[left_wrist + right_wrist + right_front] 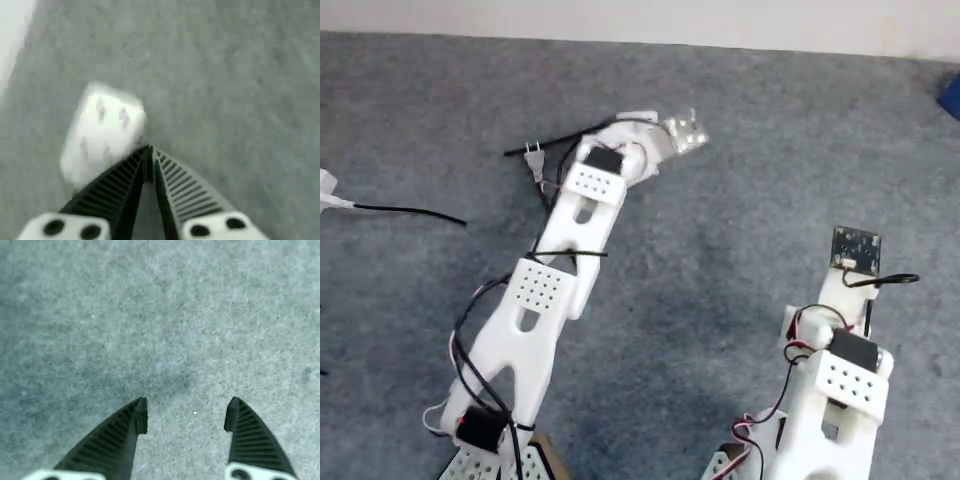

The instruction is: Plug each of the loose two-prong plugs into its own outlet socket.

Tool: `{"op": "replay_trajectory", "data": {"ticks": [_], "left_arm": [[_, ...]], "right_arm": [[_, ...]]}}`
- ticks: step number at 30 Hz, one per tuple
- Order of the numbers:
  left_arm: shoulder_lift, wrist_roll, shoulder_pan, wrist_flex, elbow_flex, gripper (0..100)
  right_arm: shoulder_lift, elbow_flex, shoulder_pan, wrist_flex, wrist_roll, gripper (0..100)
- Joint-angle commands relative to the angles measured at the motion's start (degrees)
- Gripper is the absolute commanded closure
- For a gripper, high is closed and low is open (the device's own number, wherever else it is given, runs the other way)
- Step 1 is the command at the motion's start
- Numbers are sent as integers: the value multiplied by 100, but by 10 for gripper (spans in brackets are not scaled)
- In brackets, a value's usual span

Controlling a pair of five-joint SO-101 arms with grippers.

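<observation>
Surface: grey-covered table (740,230), carrying every entry below.

1. Far left edge: small white piece (326,192) with a black cable (410,211) trailing right from it across the table. I cannot tell what kind of piece it is.

2. Far, left of centre: white two-prong plug (533,156), lying loose on the table and seated in no socket, just left of my left arm (570,230).

3. My left gripper (149,151): jaws pressed together, empty, tips low over the table.

4. White outlet block (102,131): blurred, slots on its upper face, lying just beside and beyond my left jaw tips. I cannot tell whether they touch it.

5. Near right: my right gripper (186,405): jaws part open, empty, over bare grey table, well apart from the plug.
</observation>
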Motion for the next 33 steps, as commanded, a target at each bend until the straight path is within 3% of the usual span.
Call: {"op": "replay_trajectory", "data": {"ticks": [1, 7, 16, 18, 24, 33], "left_arm": [[-1007, 756, 110, 1855, -787, 995], [-2334, 1275, 435, 4105, -1587, 995], [-4479, 1600, -171, 4202, -136, 989], [-4418, 1591, -444, 3938, 338, 954], [-3495, 1609, -1253, 2163, 1165, 704], [-1754, 1407, -1684, -149, 1165, 691]], "right_arm": [[-101, -31, -127, -101, 26, 749], [-101, 92, -418, -101, 44, 749], [-101, 127, -418, -277, 35, 749], [-101, 127, -418, -277, 35, 749], [-101, 207, -418, -295, 35, 749], [-145, 251, -418, -303, 44, 749]]}}
